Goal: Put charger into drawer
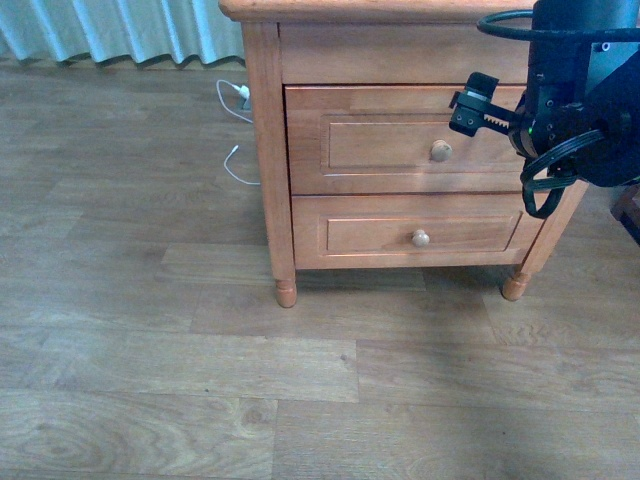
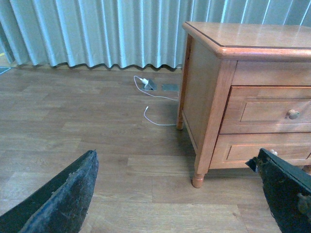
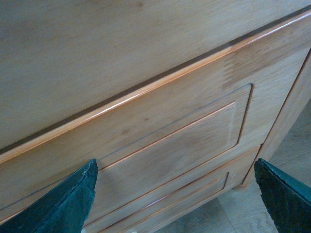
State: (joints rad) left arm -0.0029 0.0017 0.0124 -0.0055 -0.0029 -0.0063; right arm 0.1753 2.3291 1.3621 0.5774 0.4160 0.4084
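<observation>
The right end effector, released and empty, hovers beside the shut drawer, apparently off its knob; misalignment risks slipping. A charger is visible.

The nightstand stands on the floor. Its taller drawer sits above the shorter one; a cable lies left, curtains behind.
</observation>
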